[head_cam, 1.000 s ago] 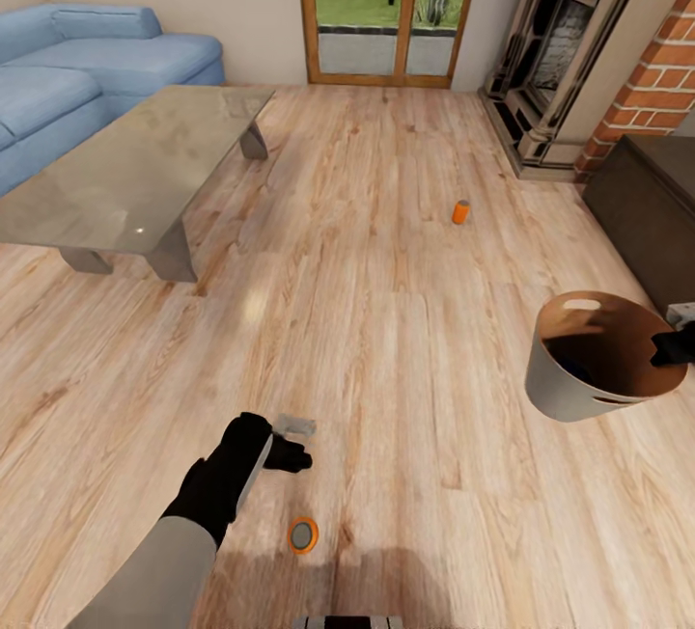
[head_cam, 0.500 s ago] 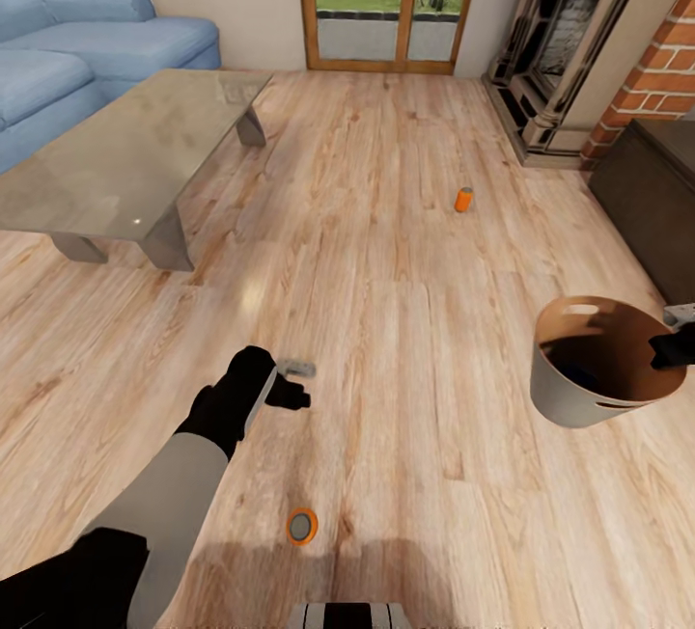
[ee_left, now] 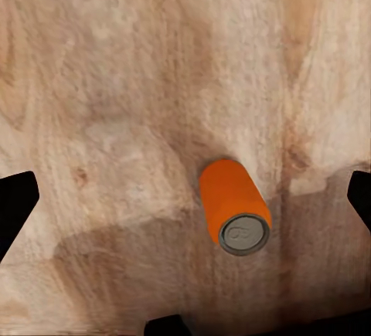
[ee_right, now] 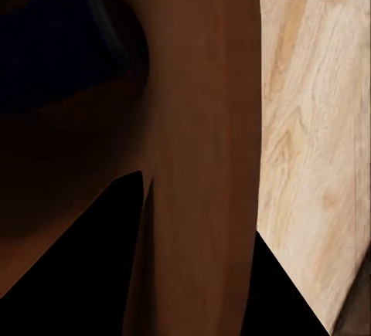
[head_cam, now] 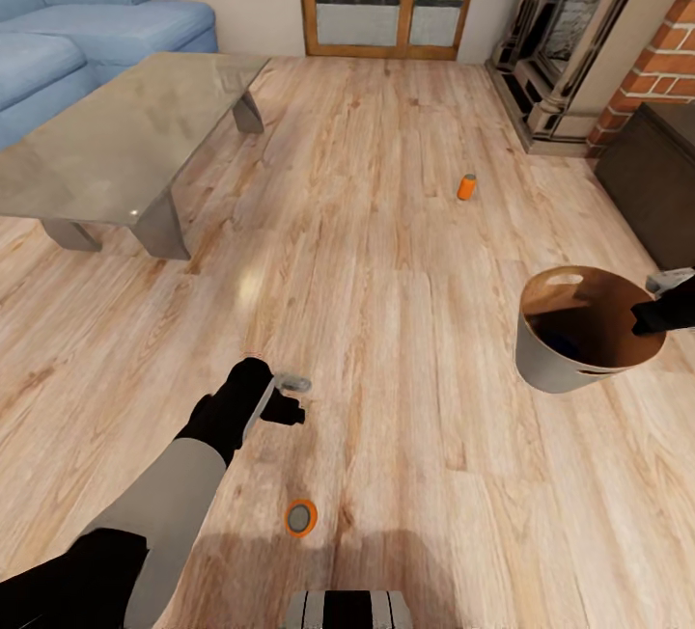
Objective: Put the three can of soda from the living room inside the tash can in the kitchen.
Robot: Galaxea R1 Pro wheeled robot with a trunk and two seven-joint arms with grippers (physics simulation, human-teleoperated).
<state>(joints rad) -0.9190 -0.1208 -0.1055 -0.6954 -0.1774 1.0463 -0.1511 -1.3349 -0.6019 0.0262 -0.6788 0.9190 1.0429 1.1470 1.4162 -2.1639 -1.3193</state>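
Orange marks the nearest soda can point(head_cam: 301, 518), standing upright on the wooden floor point(head_cam: 386, 320) at the lower centre of the head view, just in front of the robot's base. The left gripper point(head_cam: 283, 397) hangs above the boards a little beyond that can, at lower left of centre. In the left wrist view the can point(ee_left: 234, 207) sits between the two dark fingertips at the frame's edges, so the jaws are spread wide and empty. The step in hand looks like the pick-up of this can. The next move calls for lowering the gripper until the fingers flank the can's sides, then closing.

A second orange can point(head_cam: 467, 187) stands far off, upper right of centre, near the brick fireplace point(head_cam: 666, 60).

At the right edge the right gripper point(head_cam: 661, 311) pinches the rim of the grey trash can point(head_cam: 545, 369), carrying it clear of the floor. Its brown inside holds a dark blue shape point(head_cam: 569, 344), probably the third can, though it is too dim to confirm. The glass coffee table point(head_cam: 116, 147) fills the upper left.
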